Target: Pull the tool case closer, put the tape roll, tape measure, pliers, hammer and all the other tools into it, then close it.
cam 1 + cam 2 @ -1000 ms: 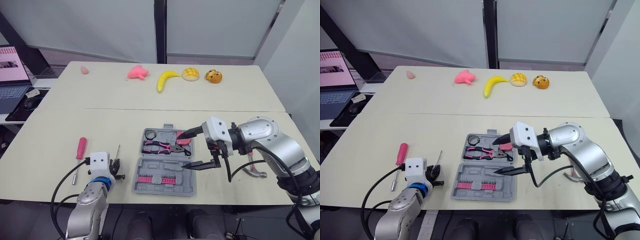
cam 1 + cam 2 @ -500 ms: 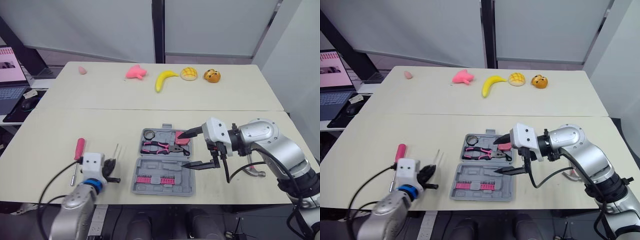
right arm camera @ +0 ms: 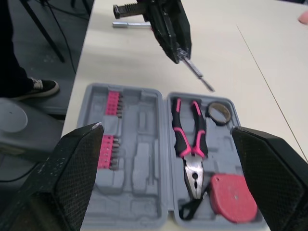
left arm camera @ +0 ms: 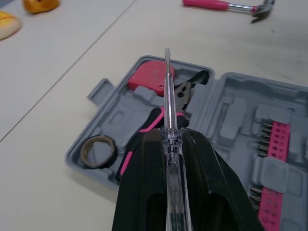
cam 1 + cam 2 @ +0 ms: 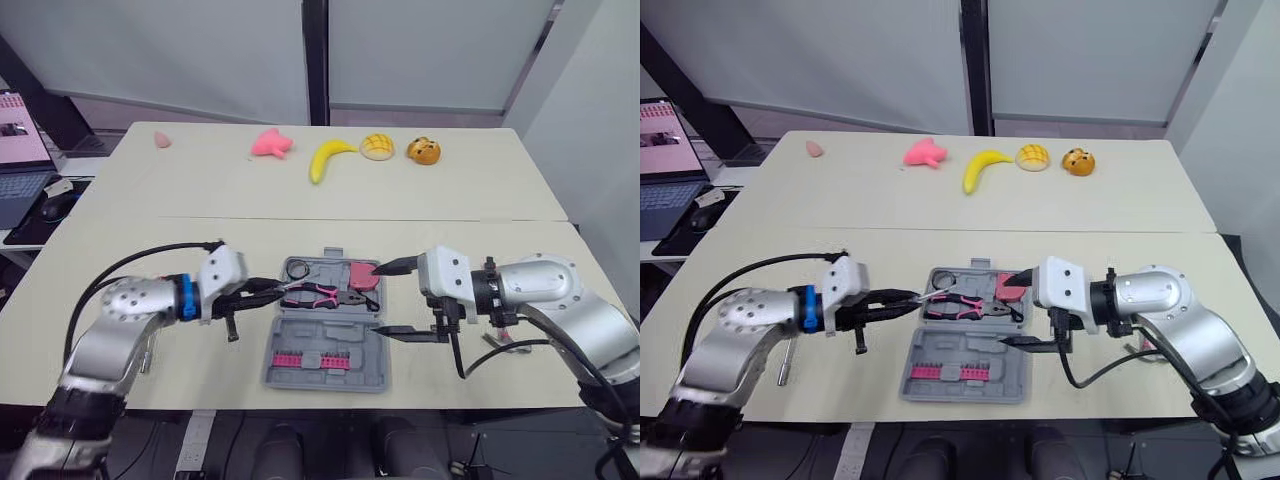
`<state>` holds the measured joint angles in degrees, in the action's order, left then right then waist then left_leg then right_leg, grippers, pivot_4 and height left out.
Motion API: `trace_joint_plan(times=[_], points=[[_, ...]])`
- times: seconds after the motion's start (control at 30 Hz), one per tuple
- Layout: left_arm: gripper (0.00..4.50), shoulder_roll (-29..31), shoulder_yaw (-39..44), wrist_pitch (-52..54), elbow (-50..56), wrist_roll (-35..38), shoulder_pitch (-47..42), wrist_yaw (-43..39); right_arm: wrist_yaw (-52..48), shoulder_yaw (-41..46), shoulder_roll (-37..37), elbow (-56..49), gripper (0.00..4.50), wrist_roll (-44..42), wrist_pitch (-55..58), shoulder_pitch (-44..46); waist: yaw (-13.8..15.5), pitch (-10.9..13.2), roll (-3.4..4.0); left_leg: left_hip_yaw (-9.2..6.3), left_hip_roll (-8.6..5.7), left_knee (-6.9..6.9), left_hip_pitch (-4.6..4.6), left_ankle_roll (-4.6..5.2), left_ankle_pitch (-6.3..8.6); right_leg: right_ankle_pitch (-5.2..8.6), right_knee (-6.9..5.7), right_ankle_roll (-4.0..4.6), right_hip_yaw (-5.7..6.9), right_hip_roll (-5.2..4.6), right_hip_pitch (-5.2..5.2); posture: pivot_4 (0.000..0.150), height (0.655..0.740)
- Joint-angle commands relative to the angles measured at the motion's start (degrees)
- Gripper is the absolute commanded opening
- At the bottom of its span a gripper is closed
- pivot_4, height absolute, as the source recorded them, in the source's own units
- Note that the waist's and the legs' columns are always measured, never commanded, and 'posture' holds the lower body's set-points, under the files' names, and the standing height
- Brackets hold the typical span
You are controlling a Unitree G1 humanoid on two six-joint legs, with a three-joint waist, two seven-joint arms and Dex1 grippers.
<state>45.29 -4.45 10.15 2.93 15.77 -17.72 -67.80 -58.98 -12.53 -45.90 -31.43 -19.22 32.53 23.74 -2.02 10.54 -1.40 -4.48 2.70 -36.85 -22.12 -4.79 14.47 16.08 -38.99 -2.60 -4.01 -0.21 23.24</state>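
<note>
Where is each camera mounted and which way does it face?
Left eye view: on the head, looking forward and down at the table and case; left arm and right arm show.
Right eye view: beside it, same scene.
Left wrist view: along the left fingers, shut on a screwdriver, toward the case.
Right wrist view: between the open right fingers, toward the case and left fingers.
Both wrist views share the pliers.

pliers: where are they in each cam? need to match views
Left eye: pliers, mid-picture, far half of the tool case.
Right eye: pliers, same half, mid-picture.
Left wrist: pliers, partly behind the left tool holding the screwdriver.
Right wrist: pliers, between tape roll and tape measure.
Landmark: red tape measure beside the pliers' head, all four views.
</note>
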Motion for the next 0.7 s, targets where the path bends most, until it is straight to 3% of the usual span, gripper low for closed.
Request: trace_joint_plan(times=[0.03, 0.7], points=[[0.19, 1.6, -5.44, -3.53, -3.21, -5.23, -4.33, -4.82, 2.21, 0.4, -2.13, -3.22, 4.5, 1.65, 2.82, -0.92, -0.1, 0.01, 0.01, -0.01, 0.0, 0.01, 0.0, 0.0, 0.0, 0.0, 0.0, 0.0, 0.0, 0.01, 0.0, 0.15, 0.7255], [0.19, -5.5, -16.75, -0.01, -5.03, -16.46, -10.08, -2.09, 2.38, -2.27, -5.23, -6.36, 4.5, 2.82, 7.6, -4.04, 0.07, 0.03, -0.01, -0.05, 0.0, -0.08, -0.07, 0.01, -0.01, 0.03, -0.02, -0.08, 0.0, 0.02, 0.0, 0.15, 0.7255]])
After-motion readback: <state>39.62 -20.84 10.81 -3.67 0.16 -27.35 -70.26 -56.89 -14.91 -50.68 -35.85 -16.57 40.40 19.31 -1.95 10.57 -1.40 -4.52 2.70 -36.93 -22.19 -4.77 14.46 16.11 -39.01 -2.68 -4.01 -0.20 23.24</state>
